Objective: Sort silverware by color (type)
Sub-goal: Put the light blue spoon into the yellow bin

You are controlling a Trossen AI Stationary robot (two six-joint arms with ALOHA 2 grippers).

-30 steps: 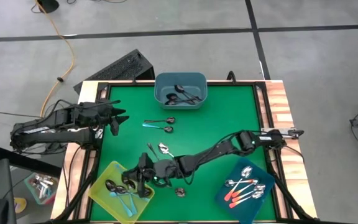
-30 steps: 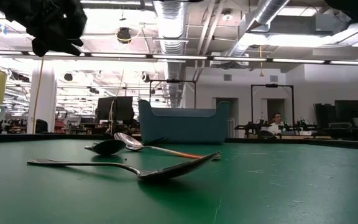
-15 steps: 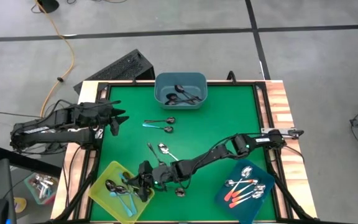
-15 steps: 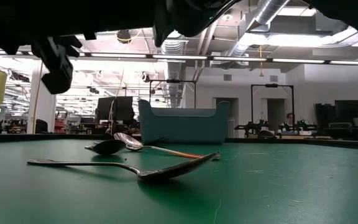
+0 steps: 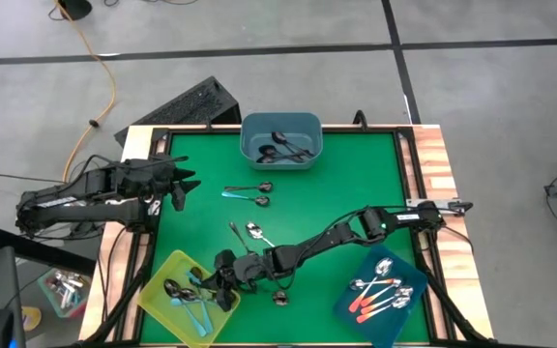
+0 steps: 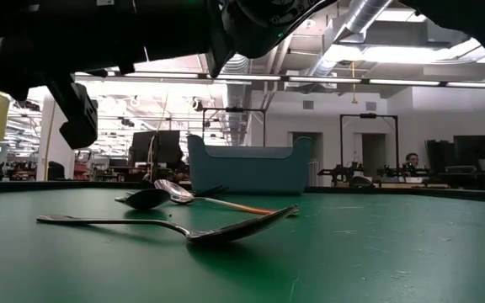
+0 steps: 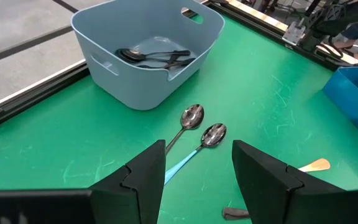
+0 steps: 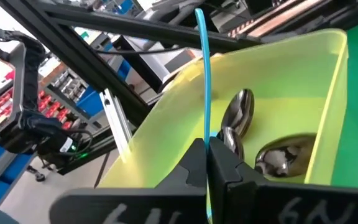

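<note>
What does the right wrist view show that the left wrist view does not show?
Only the right wrist view: the right pincer shut on a blue-handled spoon over the yellow bin, with spoons inside.

Only the left wrist view: the grey-blue bin with dark spoons, two loose spoons, and the open left pincer.

Both: the green table.

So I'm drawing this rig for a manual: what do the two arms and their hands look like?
Both arms are dark, near black, jointed links with black cables trailing at their bases. The left hand ends in two broad, flat, angular dark fingers. The right hand has the same dark fingers, with pale lettering showing on them. No coloured bands or stripes are visible on either arm.
</note>
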